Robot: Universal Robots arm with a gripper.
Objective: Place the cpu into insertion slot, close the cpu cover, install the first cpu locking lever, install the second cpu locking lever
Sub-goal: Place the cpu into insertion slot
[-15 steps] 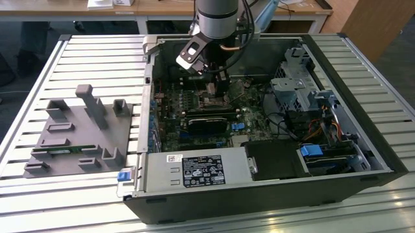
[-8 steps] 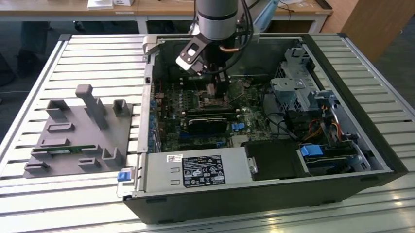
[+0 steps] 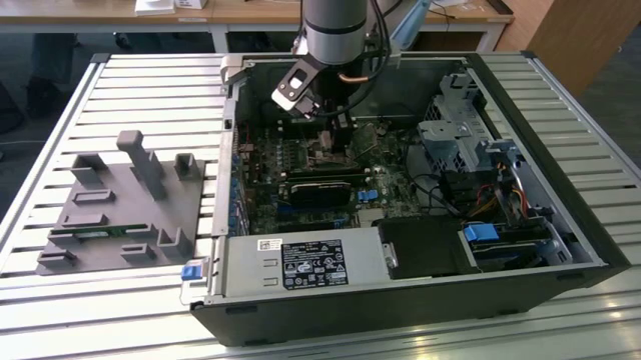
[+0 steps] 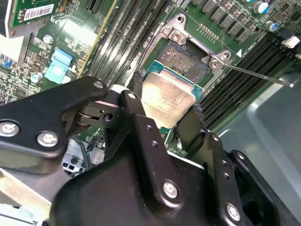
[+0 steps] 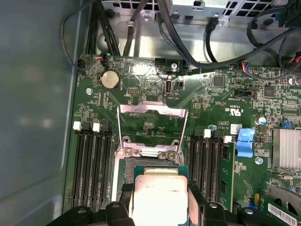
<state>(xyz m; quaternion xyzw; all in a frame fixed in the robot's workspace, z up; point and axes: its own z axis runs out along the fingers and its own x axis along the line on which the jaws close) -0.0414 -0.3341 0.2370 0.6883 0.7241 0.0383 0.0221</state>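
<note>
The small flat square cpu (image 4: pixel 167 96) (image 5: pixel 160 200) with a dull silver-grey metal top and a green edge is clamped between the two black fingers (image 4: pixel 196 113) of the hand (image 4: pixel 167 98) (image 5: pixel 160 192), which are closed in against two opposite sides of the chip in both wrist views. It sits over one end of the insertion slot (image 4: pixel 186 59) (image 5: pixel 130 170), a small square socket with a dark centre and a silvery metal rim, and the rest of that dark centre lies bare beyond the chip. I cannot tell whether the chip is touching the socket.

In the first wrist view the cpu cover (image 5: pixel 153 109), a thin silvery metal frame with a window cut through its middle, stands swung open on its hinge at the socket's far end, with green board showing through the window. In the second wrist view a thin silvery locking lever (image 4: pixel 256 74) sticks out from one corner of the socket, raised clear of the board.

Long narrow black memory slots (image 5: pixel 91 165) run along both sides of the socket on the green motherboard (image 5: pixel 141 89). A light blue plastic clip (image 5: pixel 246 141) and a round silver coin battery (image 5: pixel 110 80) lie further out.

In the exterior view the grey arm (image 3: pixel 334 30) reaches down into the open black computer case (image 3: pixel 401 307), which lies on a slatted metal surface (image 3: pixel 150 82). A grey moulded fixture block (image 3: pixel 120 202) rests on the slats to the exterior view's left of the case
</note>
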